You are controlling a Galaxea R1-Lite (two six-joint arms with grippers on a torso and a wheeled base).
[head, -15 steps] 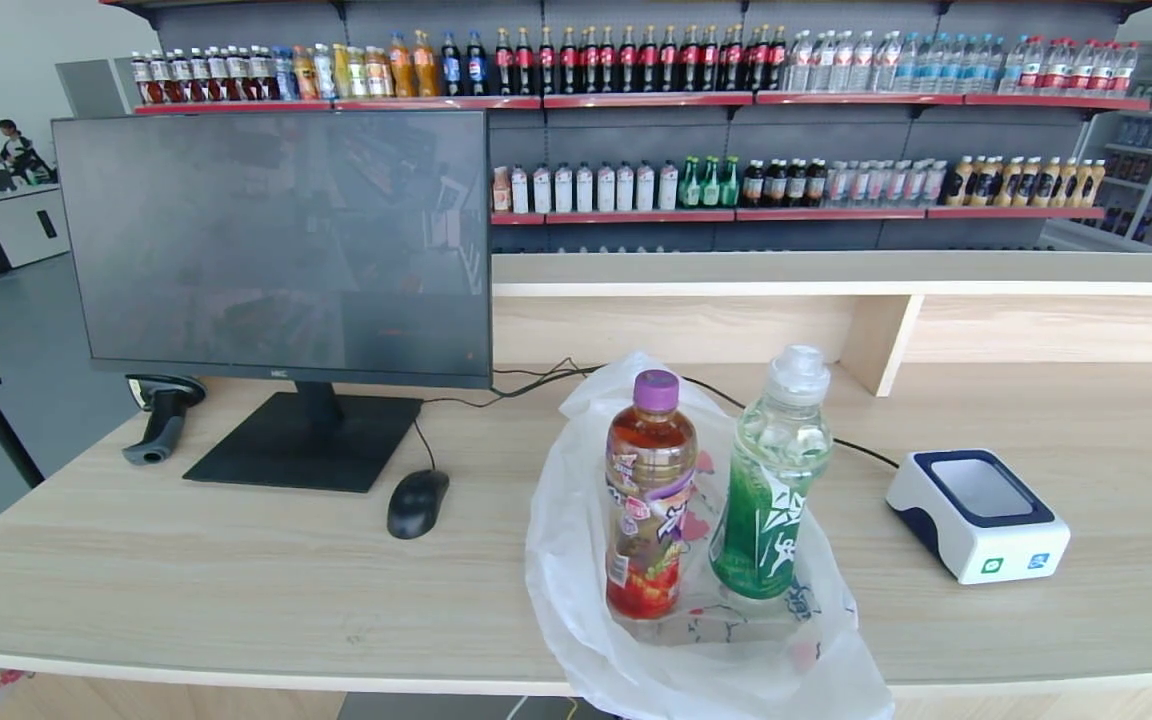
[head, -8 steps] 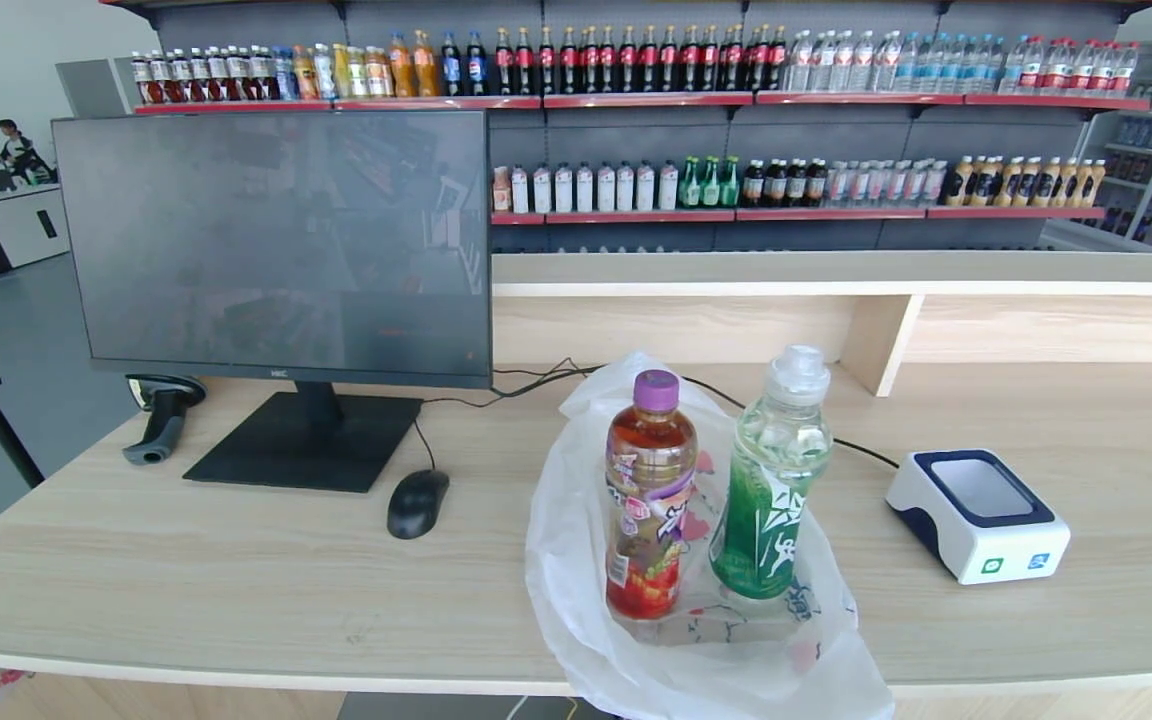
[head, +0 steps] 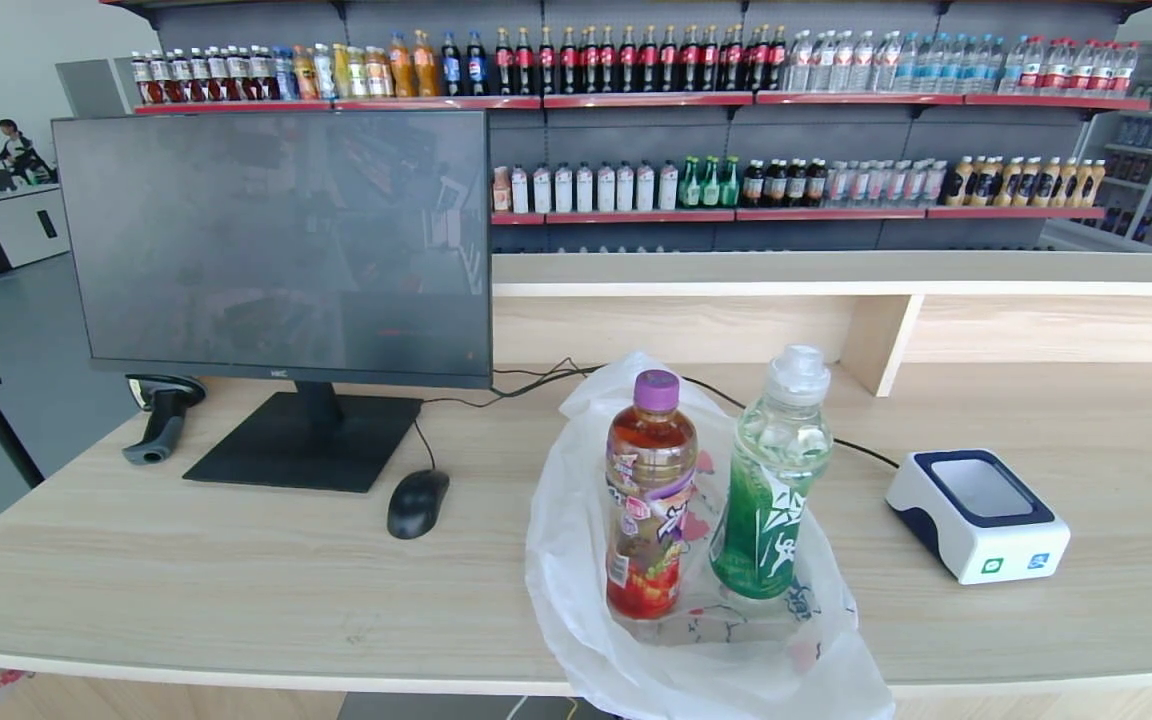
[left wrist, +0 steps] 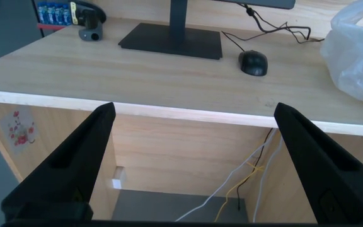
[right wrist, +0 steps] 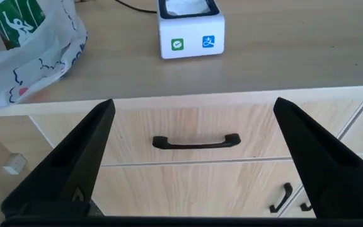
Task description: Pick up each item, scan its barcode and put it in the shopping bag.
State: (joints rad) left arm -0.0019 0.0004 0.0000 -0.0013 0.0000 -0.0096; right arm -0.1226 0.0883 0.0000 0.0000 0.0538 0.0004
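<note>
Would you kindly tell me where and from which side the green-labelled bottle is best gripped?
Probably around its labelled body, with the right gripper coming in level from the robot's right. The green-labelled bottle stands upright and is round there. The purple-capped bottle stands close on its left and the shopping bag rises behind, so the right side looks open.

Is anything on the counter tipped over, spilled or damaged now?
Nothing stands out. The red bottle and the green bottle stand upright in the bag with their caps on. The scanner sits flat beside it, and no liquid shows on the counter.
</note>
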